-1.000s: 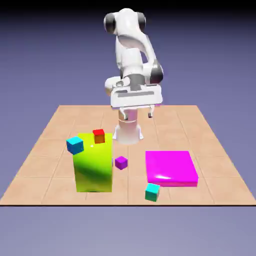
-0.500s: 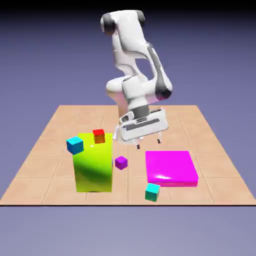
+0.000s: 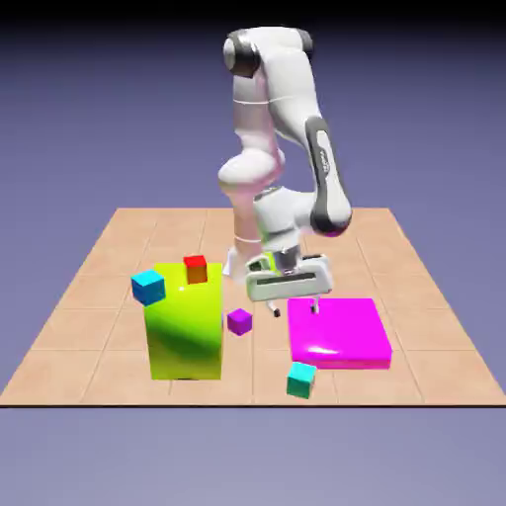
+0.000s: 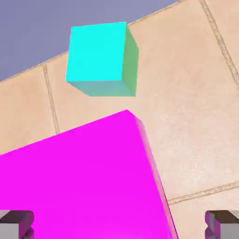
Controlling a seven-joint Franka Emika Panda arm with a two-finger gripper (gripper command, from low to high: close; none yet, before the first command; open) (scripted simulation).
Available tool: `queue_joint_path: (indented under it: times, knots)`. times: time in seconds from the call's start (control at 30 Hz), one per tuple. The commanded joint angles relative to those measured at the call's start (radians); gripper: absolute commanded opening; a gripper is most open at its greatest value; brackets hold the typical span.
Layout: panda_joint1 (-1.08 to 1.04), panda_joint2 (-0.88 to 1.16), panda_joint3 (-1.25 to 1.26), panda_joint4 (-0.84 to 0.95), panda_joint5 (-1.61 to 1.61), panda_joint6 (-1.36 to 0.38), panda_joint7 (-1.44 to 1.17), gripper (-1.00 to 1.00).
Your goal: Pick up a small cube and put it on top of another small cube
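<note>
Scanning from the exterior view's left, I found the tiny purple cube [image 3: 239, 321] resting on the tan tiled surface [image 3: 99, 296], just beside the tall lime-green block [image 3: 185, 331]. My white two-finger gripper [image 3: 295, 308] hung to its right, over the left edge of the flat magenta slab [image 3: 339, 333], so the cube lay to the exterior view's left of the fingers [image 4: 16, 223] and slightly nearer the camera. They stood spread wide and held nothing. Through the hand view I saw only magenta and the teal cube [image 4: 100, 58]; the purple cube was outside its frame.
</note>
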Motion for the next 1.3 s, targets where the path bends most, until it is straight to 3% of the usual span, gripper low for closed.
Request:
queue_joint_path:
  times: [0.0, 0.7, 0.77, 1.03, 1.07, 1.27]
  knots:
    - [0.026, 0.018, -0.019, -0.001, 0.044, 0.003, -0.019, 0.0]
    - [0.563, 0.383, -0.43, -0.044, 0.957, 0.109, -0.391, 0.0]
    - [0.555, 0.4, -0.455, -0.058, 0.991, 0.137, -0.403, 0.0]
    - [0.285, 0.679, -0.172, 0.032, 1.058, -0.086, -0.366, 0.0]
    - [0.285, 0.679, -0.172, 0.032, 1.058, -0.086, -0.366, -1.0]
    - [0.458, 0.5, -0.353, -0.026, 1.015, 0.057, -0.39, -1.0]
